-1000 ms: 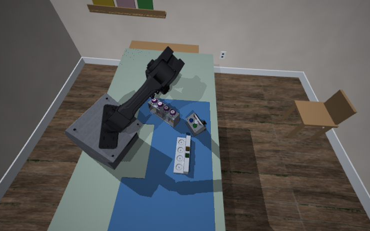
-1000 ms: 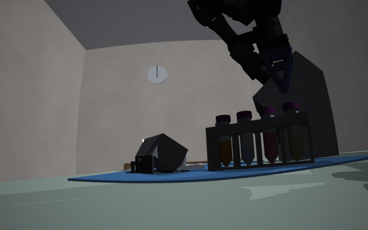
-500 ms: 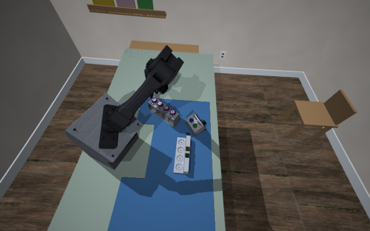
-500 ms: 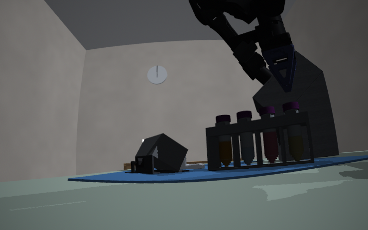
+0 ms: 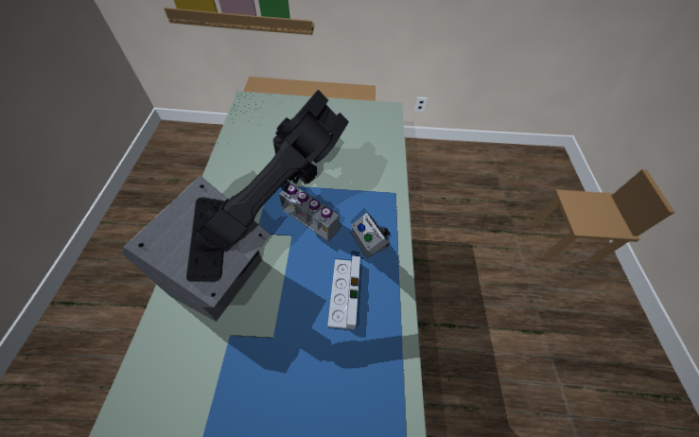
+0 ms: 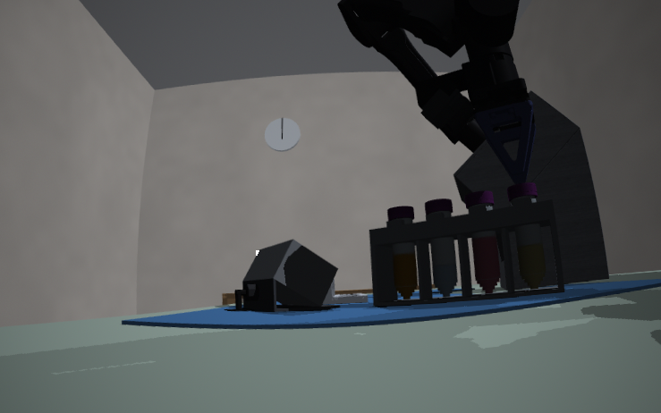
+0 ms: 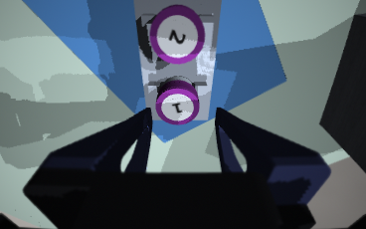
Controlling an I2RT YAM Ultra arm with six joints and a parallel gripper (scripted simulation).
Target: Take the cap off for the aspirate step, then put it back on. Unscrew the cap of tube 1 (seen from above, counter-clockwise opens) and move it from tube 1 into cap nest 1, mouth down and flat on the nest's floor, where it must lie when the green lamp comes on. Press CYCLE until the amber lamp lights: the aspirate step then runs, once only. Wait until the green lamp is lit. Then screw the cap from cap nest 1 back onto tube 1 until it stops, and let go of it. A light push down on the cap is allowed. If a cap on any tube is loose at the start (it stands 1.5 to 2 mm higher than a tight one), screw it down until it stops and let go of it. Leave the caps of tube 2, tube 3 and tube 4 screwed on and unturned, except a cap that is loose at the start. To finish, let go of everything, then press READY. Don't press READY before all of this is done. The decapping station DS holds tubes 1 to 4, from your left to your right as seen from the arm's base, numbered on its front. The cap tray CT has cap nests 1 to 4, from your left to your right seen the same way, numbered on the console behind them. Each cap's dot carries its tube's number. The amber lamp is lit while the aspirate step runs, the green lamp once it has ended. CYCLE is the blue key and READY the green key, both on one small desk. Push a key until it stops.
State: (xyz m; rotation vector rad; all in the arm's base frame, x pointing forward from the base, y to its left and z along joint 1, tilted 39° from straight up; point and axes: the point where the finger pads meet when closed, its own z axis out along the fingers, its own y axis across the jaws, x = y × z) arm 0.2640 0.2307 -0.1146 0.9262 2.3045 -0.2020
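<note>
The decapping station (image 5: 311,210) stands on the blue mat with four purple-capped tubes. Tube 1's cap (image 7: 177,106), with its dot reading 1, sits on its tube; it also shows in the exterior view (image 6: 522,191) at the right end of the rack. My gripper (image 7: 183,114) points straight down over this cap, and its tips (image 6: 521,181) are just at the cap's top. The fingers stand half open, one on each side of the cap, with a gap to it. Cap 2 (image 7: 177,34) sits on the tube beside it. The cap tray (image 5: 343,292) has all its nests empty.
The key desk (image 5: 369,232) with the blue CYCLE key (image 5: 361,228) and the green READY key (image 5: 368,236) stands right of the station. The amber lamp (image 5: 355,281) and the green lamp (image 5: 353,293) on the tray console look dark.
</note>
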